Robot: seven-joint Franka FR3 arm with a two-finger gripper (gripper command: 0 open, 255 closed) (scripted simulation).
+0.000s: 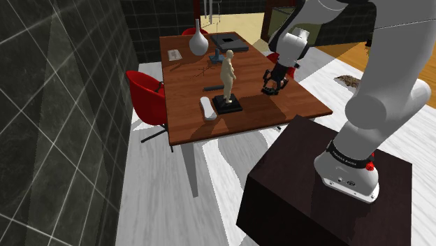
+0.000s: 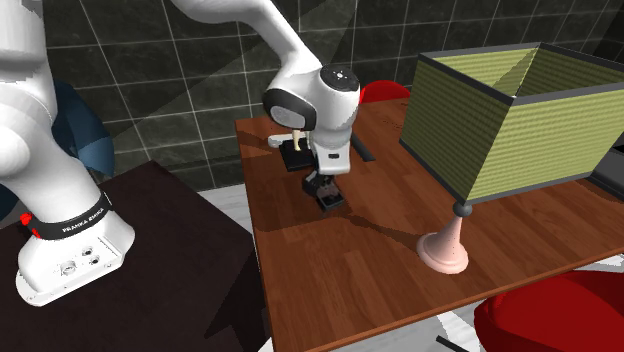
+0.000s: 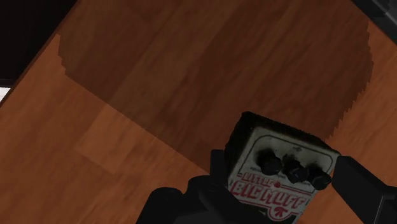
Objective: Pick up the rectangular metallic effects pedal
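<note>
Now | hand (image 3: 283, 163) clamped on pedal (image 3: 275, 153) | red lettering reads "BIG MUFF" | over table (image 3: 127, 133)

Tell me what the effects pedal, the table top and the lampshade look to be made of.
The effects pedal: pale grey face with a dull sheen, probably painted metal; black knobs, red lettering. The table top: brown wood, streaky grain, soft gloss. The lampshade: olive, fine horizontal ribbing, likely woven fabric, though that is uncertain.
</note>
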